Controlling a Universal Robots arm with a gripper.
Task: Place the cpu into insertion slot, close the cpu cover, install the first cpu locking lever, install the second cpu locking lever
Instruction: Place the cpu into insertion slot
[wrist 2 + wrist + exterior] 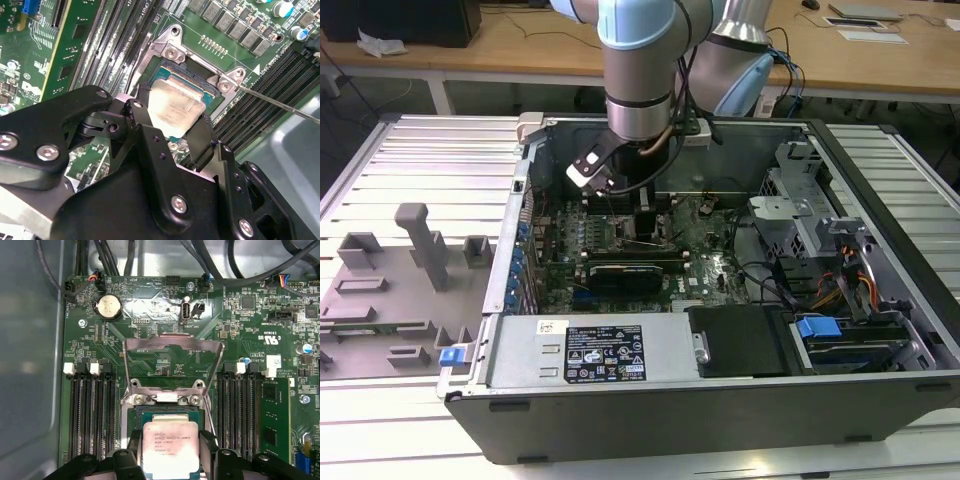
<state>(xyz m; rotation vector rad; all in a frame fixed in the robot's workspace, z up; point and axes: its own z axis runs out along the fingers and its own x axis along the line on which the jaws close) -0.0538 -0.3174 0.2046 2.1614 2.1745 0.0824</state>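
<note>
cpu [171, 447] is clamped in the gripper [171, 452]. The black fingers [207, 442] press on two opposite edges and the pale metal top faces up. In both wrist views it sits over the insertion slot [150, 412], skewed toward the gripper side, so the slot's dark far edge is exposed. Can't tell if it's touching the slot or just above it.

cpu cover [172, 341] is swung open. It stands up from its hinge on the far side of the slot, with board visible through the cut-out. In the second wrist view a thin metal rod [280, 105] runs out from one slot corner, unlatched and angled away over the board.

The slot is on the green circuit board [150, 315], with black memory slots [87, 415] on both sides and a coin cell [109, 306] beyond the cover.

In the exterior view the arm [638, 80] reaches straight down into the open computer case [720, 410]. The case lies on a ribbed metal tabletop [420, 150]. A grey fixture tray [380, 300] is on the exterior view's left, just beside the case.
</note>
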